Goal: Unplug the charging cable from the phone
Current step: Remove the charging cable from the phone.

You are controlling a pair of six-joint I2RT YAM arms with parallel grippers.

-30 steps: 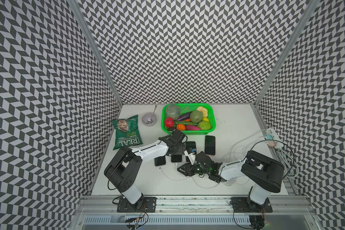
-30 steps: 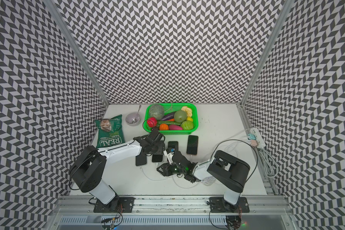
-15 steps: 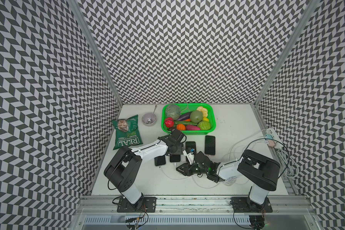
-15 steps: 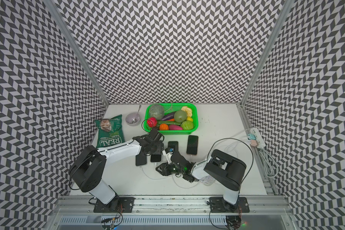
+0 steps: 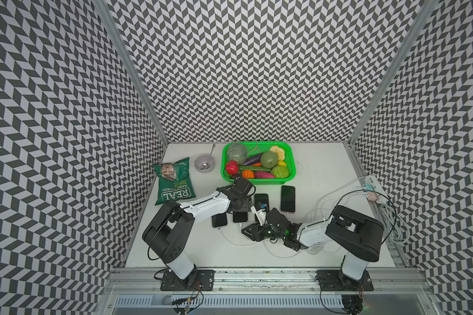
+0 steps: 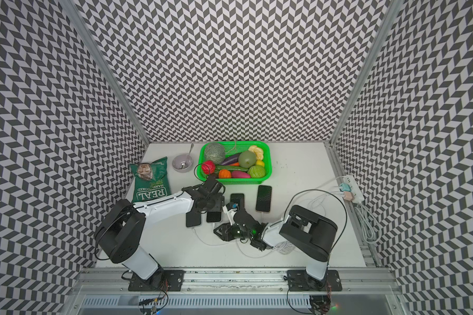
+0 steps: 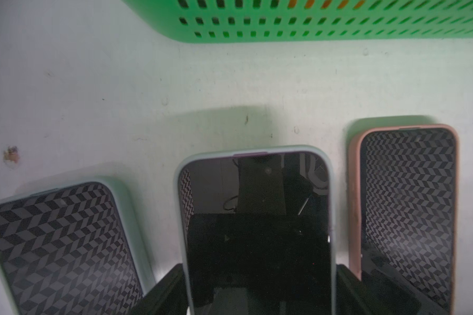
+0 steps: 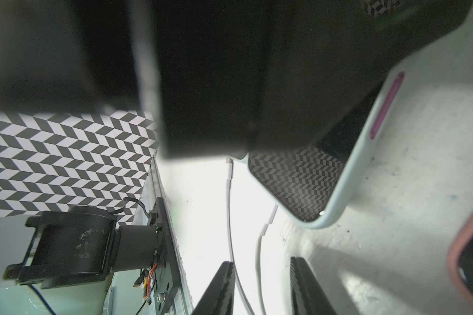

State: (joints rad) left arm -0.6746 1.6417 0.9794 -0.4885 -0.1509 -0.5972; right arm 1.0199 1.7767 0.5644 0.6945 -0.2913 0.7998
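We are seeing the left end effector (image 7: 258, 285) clamping the phone (image 7: 257, 204), with one black finger (image 7: 167, 294) pressing on each long side. The phone is wearing a pale blue-green case with purple buttons, and its dark screen is facing up. It is lying flat on the table (image 5: 320, 169), second from the left in a row of four phones, just near of the green basket (image 5: 273, 181). The right end effector (image 8: 260, 261) is sitting low by the phone's near end, its ribbed fingers (image 8: 221, 286) standing narrowly apart and pinching nothing. The charging cable (image 8: 259, 245), thin and white with a white plug, is running between those fingers and meeting the phone's near edge. A second white cable (image 8: 229, 196) is passing beside it toward the leftmost phone (image 7: 60, 245), and a pink-cased phone (image 7: 407, 204) is lying just right of the held one.

Against the frame a second ago, we are finding the right arm's elbow shifted slightly leftward, while the left arm and the phones are lying where they were.

Farther out, the basket is holding a melon (image 5: 236, 152), an aubergine (image 5: 253, 159), a cucumber (image 5: 253, 168), a round green fruit (image 5: 269, 159) and smaller bright produce. Left of it, a grey bowl (image 5: 197, 167) is holding a spoon (image 5: 211, 151), and a green crisp bag (image 5: 175, 185) is lying left of that.
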